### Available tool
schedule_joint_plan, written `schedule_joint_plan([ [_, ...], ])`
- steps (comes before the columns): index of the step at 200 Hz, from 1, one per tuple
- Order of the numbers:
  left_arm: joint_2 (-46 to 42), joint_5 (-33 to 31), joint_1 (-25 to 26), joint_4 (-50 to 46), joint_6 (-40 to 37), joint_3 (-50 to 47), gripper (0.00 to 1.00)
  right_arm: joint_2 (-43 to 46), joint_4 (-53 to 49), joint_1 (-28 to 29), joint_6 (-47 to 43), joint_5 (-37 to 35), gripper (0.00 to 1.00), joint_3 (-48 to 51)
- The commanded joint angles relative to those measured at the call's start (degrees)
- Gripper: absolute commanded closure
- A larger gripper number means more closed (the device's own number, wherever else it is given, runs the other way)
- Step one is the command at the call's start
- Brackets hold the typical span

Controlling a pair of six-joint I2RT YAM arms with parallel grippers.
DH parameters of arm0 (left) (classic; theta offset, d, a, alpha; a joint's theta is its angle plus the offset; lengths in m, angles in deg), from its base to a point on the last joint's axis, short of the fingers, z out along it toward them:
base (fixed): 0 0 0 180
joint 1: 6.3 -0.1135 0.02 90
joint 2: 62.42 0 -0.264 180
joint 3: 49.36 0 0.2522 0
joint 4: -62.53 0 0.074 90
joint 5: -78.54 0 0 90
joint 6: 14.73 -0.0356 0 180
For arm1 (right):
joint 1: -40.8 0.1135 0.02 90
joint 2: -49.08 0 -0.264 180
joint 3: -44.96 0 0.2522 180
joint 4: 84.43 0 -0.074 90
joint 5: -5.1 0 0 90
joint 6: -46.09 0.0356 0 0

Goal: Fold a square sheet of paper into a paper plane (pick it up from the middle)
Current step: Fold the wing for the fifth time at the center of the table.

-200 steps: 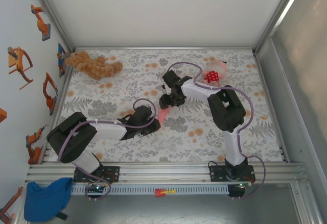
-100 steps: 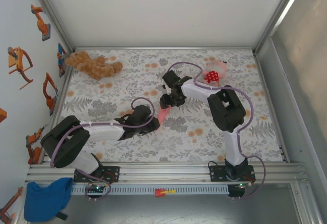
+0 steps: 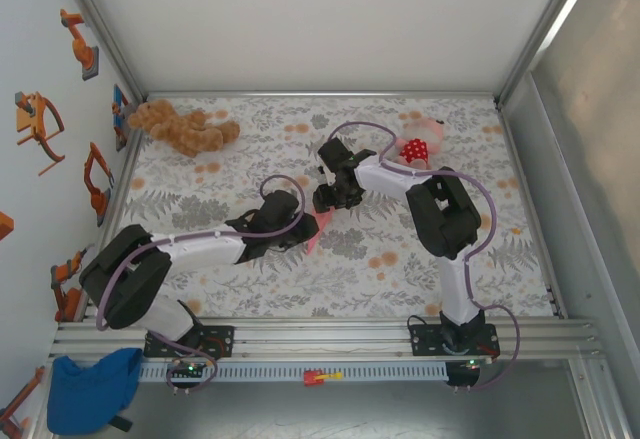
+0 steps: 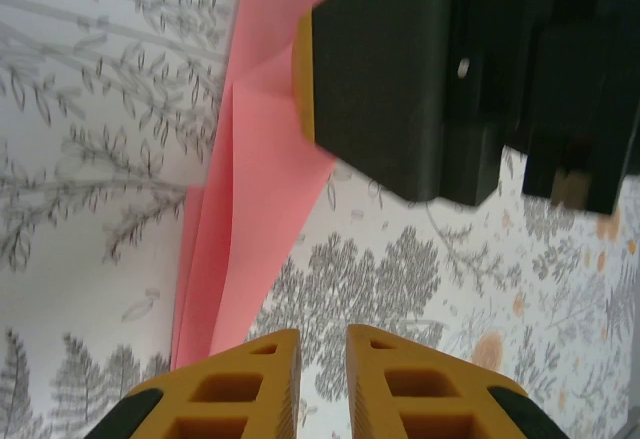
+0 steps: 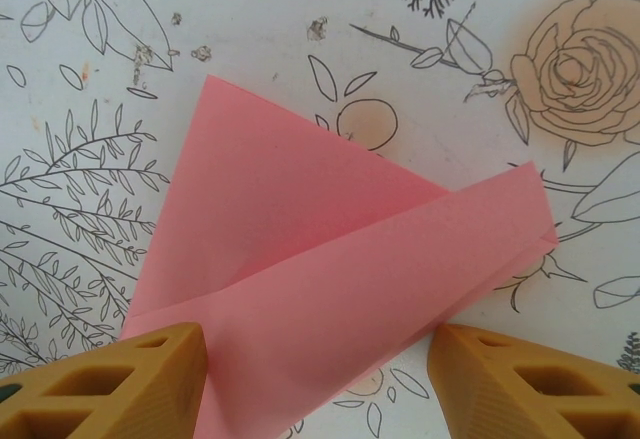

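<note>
Top external: paper [image 3: 313, 227] lies mid-table as a slim pink strip between the two grippers, long axis running near-left to far-right. Right wrist: it is folded, not flat. One sharp corner points to the view's upper left, and a second flap lies across it and reaches to the right. Left wrist: the strip is narrow at the near end and widens away from the camera, with creases running along its length

Left gripper [image 4: 322, 364]: fingers drawn nearly together, a slim slit between them, nothing seen in it. The paper's narrow end passes beside and behind one finger [image 4: 235, 384]; contact cannot be told. Right gripper [image 5: 320, 369]: jaws partly closed, one finger on either side of the paper, likely grasping it. The paper's lower edge meets the finger on the view's left

Table [image 3: 380, 259]: cloth printed with grey leaves and orange flowers. Brown plush [image 3: 180, 127] in the far-left corner. Pink plush [image 3: 418, 144] with a red dotted patch at the far side, beside the right arm. Aluminium rail [image 3: 330, 337] along the near edge, blue cloth [image 3: 90, 387] beyond it at near left. White back wall; arm stickers [image 3: 40, 124] on the left wall
</note>
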Motion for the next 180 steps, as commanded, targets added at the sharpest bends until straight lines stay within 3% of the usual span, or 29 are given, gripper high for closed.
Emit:
schedule_joint_plan([
  [1,2.3,1.0,-1.4,-2.0,-1.3,1.4,0.81,-6.9,0.3,-0.2,1.1,0.1,0.38,4.3],
  [54,5.9,5.8,-2.6,0.3,-3.4,4.0,0.84,-6.5,0.6,-0.5,1.4,0.7,0.38,4.6],
  [89,6.6,1.4,-3.0,-4.8,-3.1,5.0,0.85,-6.5,0.8,-0.6,1.5,1.1,0.39,4.7],
  [180,9.9,4.0,-3.0,-3.7,-4.6,5.7,0.74,-6.5,0.7,-0.6,1.6,1.2,0.39,4.7],
])
